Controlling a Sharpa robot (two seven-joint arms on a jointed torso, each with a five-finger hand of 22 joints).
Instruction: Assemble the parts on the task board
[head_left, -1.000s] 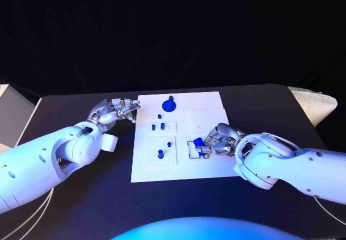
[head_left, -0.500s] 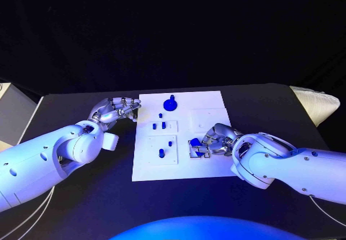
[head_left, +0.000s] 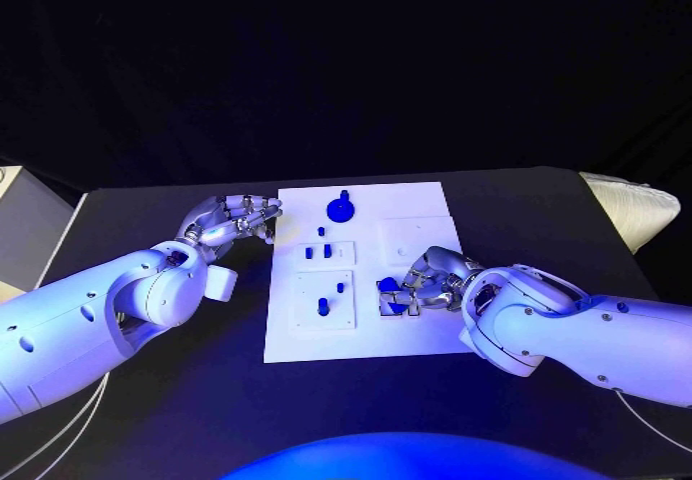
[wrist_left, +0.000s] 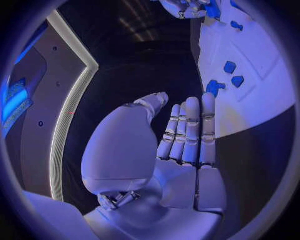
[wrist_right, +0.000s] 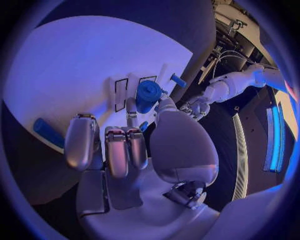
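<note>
Right robot hand (head_left: 420, 283) shifted left, blue part (head_left: 388, 286) upright

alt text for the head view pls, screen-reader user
The right hand is closed around a blue part right of the middle of the white task board. The left hand rests empty by the board's left edge; other blue parts sit on it.

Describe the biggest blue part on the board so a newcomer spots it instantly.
Start at the white rectangular task board in the middle of the black table. Go to its far edge, away from the robot, near the middle of that edge. There sits a round blue disc-shaped part with a small stem; its neighbours toward the robot are only small blue pegs, much narrower.
</note>
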